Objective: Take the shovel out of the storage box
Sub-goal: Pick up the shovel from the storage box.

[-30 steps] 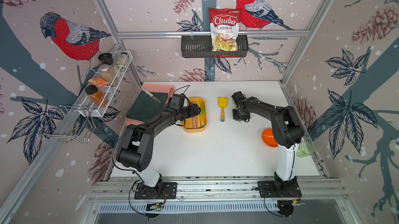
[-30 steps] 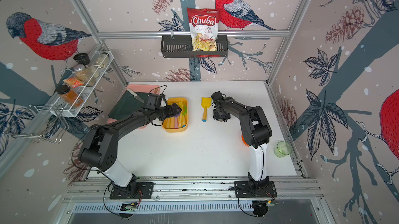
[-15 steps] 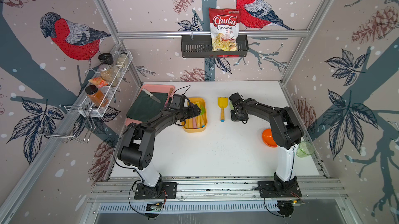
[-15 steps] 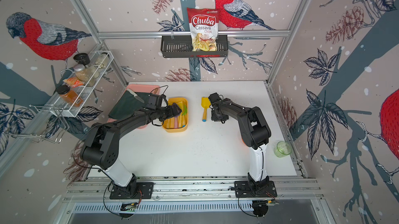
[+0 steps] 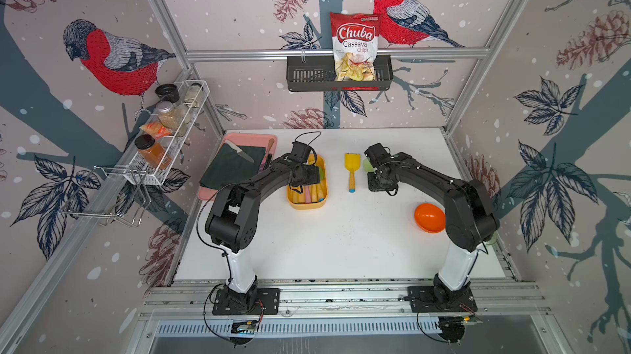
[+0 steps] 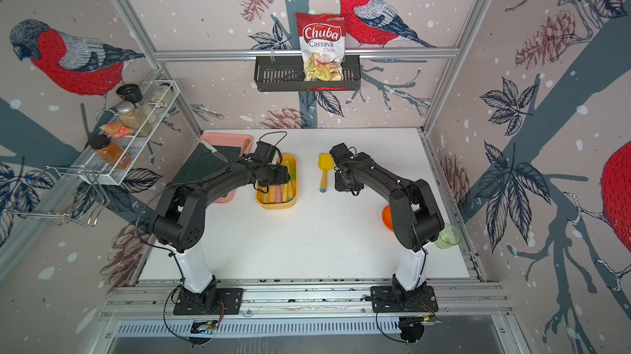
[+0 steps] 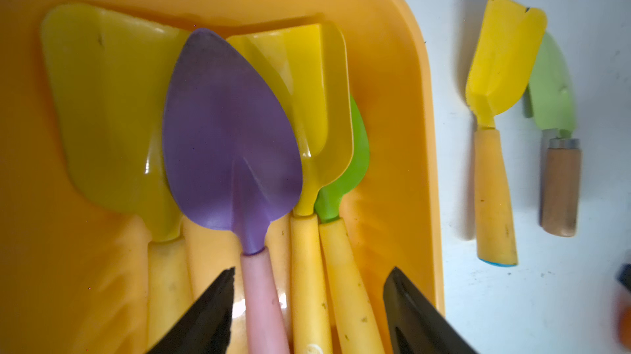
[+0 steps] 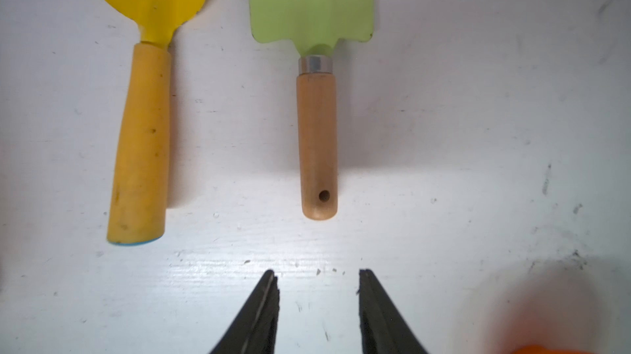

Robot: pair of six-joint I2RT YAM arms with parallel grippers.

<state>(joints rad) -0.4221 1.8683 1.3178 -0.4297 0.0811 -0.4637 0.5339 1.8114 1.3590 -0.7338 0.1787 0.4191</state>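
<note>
Left gripper (image 7: 309,277), jaws apart, spans the purple shovel's (image 7: 228,137) handle and two crowding yellow handles (image 7: 346,287) in the box (image 7: 403,96). At the box's 3 o'clock lie a yellow shovel (image 8: 140,137) and a green shovel (image 8: 316,130). Right gripper (image 8: 317,273), jaws apart and empty, sits at the green shovel's 6 o'clock.

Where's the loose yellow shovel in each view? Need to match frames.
Top view: shovel on the table, right of the box.
Top view: shovel in the same spot.
Left wrist: shovel outside the box rim, beside a green shovel.
Right wrist: shovel beside the green shovel.
Shared landmark: its blue handle cap.
</note>
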